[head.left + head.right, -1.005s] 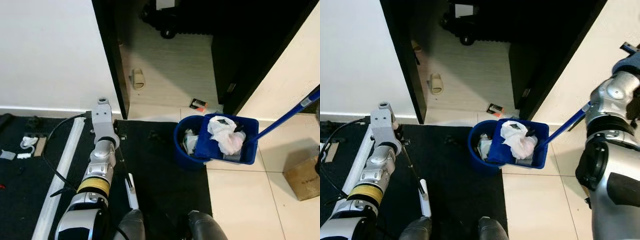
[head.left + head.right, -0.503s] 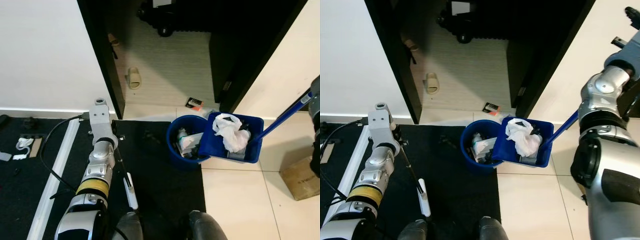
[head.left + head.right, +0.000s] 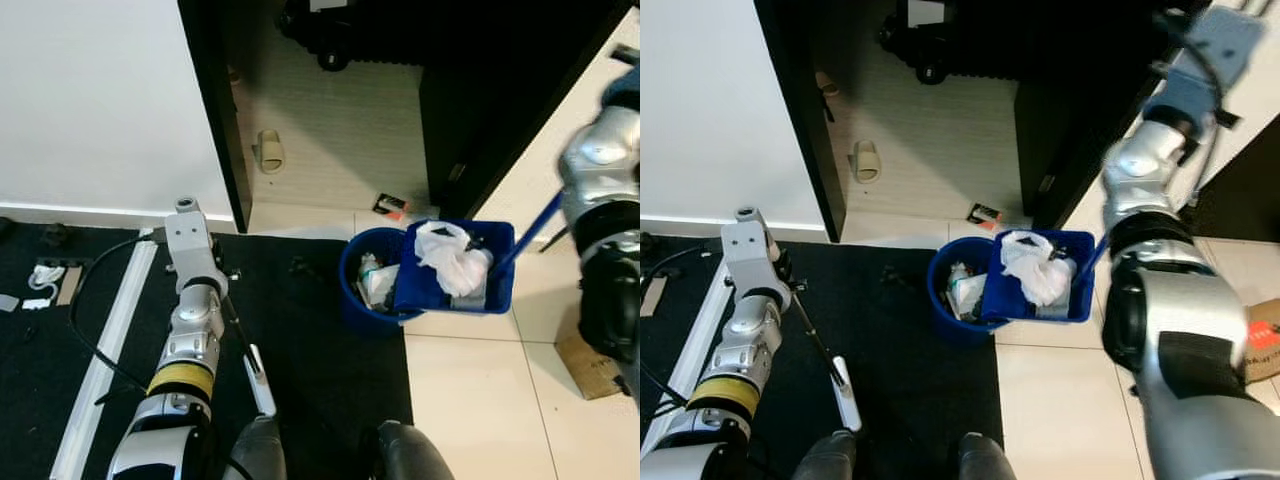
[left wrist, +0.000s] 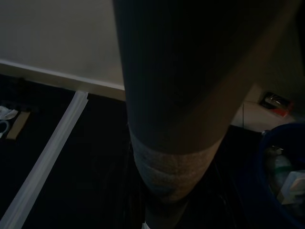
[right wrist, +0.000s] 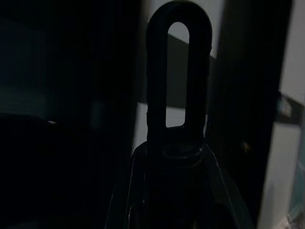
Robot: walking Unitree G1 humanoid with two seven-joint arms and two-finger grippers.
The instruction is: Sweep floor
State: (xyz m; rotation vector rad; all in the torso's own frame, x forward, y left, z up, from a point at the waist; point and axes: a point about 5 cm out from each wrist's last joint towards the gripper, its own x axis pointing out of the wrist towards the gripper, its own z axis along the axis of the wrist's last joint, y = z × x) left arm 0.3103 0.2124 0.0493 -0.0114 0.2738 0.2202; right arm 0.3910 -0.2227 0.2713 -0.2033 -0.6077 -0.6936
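The robot's two grey feet (image 3: pixel 330 455) stand at the near edge of a black mat (image 3: pixel 310 330), with a white-tipped broom (image 3: pixel 845 395) slanting down to the mat just ahead of them. Its thin dark handle runs up toward the left arm (image 3: pixel 190 330), a silver limb with a yellow band; the left wrist view is blocked by a dark cylinder, and whether that gripper's fingers are apart or closed cannot be told. Left of the arm a white strip (image 3: pixel 105 350) and a black cable (image 3: pixel 85 320) cross the mat, with small white scraps (image 3: pixel 45 280) beyond them.

At the mat's far right corner sits a round blue bin (image 3: pixel 365 290) holding paper rubbish. A blue dustpan (image 3: pixel 455 270), tilted against the bin's right rim, carries a crumpled white bag (image 3: pixel 450 260); its blue handle (image 3: pixel 535 225) rises to the right toward the raised right arm (image 3: pixel 1160 170). In the right wrist view a black hanging loop (image 5: pixel 178 76) at the handle's end stands up out of the gripper, though the grip itself is too dark to judge. A cardboard box (image 3: pixel 1265 340) with a red label, its print unreadable, rests on the pale tiles (image 3: pixel 490 400) at far right.

Beyond the bin, a small red and black packet (image 3: pixel 393 207) lies at a dark doorway (image 3: pixel 215 110), a beige slipper (image 3: pixel 268 150) farther in
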